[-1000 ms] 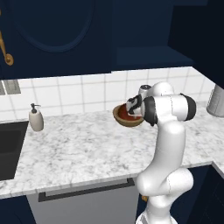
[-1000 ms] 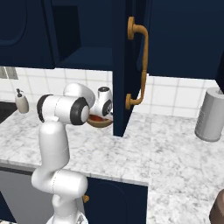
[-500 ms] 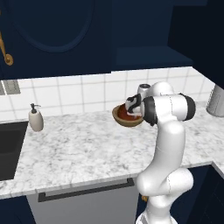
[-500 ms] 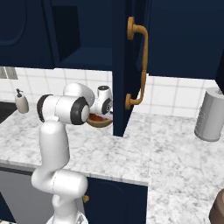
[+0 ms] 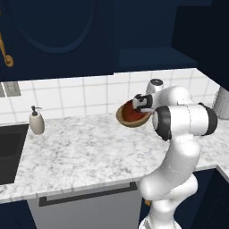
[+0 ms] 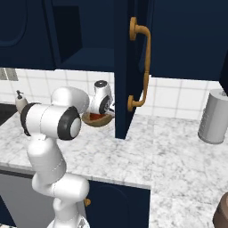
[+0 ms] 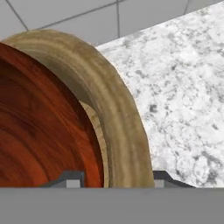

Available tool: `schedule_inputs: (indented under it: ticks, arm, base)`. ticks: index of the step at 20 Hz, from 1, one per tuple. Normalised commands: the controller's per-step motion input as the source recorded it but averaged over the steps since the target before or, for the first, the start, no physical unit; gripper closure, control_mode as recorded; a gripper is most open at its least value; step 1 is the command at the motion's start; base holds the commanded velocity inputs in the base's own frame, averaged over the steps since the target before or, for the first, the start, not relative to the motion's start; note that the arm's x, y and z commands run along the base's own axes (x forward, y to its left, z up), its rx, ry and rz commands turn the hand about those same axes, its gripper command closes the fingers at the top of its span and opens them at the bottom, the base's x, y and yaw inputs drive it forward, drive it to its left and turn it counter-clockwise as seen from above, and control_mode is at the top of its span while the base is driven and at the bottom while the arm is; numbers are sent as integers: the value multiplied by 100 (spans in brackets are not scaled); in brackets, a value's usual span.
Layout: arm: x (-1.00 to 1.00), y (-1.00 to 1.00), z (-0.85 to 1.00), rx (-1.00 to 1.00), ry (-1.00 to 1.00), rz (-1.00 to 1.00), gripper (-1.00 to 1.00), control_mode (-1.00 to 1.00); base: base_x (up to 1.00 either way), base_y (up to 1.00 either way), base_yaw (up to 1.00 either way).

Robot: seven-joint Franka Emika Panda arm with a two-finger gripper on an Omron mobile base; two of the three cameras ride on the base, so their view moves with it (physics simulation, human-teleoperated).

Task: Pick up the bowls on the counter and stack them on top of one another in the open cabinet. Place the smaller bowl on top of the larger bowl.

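Wooden bowls, two, nested: the smaller bowl (image 7: 39, 131), dark reddish-brown and glossy, sits inside the larger bowl (image 7: 113, 109), light tan with a thick rim. Both are carried by the gripper (image 5: 142, 103), clear above the counter (image 5: 80, 152), tilted.

Gripper: clamped on the larger bowl's rim, one fingertip (image 7: 70, 178) inside the rim on the red-brown side, the other outside the tan wall, as the hand view shows. In the left base view the gripper sits at the bowls' right edge; in the right base view the larger bowl (image 6: 97, 119) hangs just below and left of the hand.

Open cabinet (image 5: 152, 56): dark navy shelf recess, above and beyond the gripper, well apart from the bowls. Its door (image 6: 124, 67) with a brass handle (image 6: 141, 67) stands just right of the hand in the right base view.

Soap dispenser (image 5: 36, 120): on the counter, far left of the gripper. Grey canister (image 6: 214, 116): on the counter, far right.
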Motion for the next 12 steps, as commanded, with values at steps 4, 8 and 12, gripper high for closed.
schedule_inputs:
  ticks: [4, 8, 12]
  arm:
    - [-100, 0, 100, 4, -36, -3, 100, -100]
    - [-100, 0, 100, 8, -27, -6, 100, -100]
    - [-94, -3, 100, 14, -16, -5, 100, -100]
  base:
    - [0, 0, 0]
    - [0, 0, 0]
    - [0, 0, 0]
